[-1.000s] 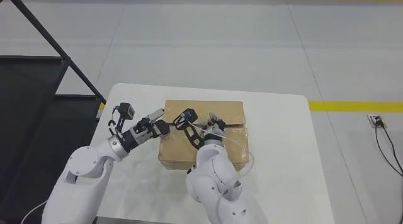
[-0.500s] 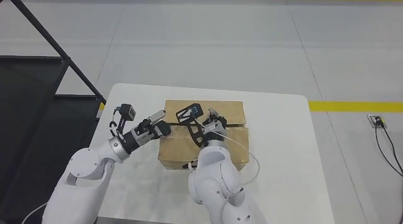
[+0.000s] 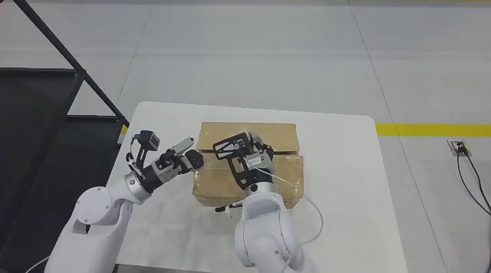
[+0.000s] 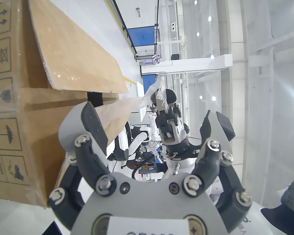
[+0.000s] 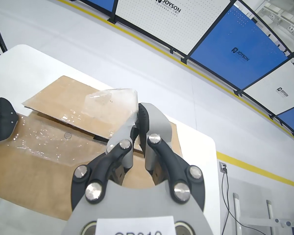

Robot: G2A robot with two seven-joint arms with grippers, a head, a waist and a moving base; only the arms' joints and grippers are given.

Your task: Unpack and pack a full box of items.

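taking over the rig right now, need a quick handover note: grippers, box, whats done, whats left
Left gripper: open and empty, beside one end of the cardboard box.
Right gripper: shut on a strip of clear tape, held up above the box top.
Box: on the white table, flaps down with a narrow gap at the seam, nothing taken out.
Done: tape partly peeled off the top.
Left: pull the tape free, open the flaps, unpack the items, pack them back.
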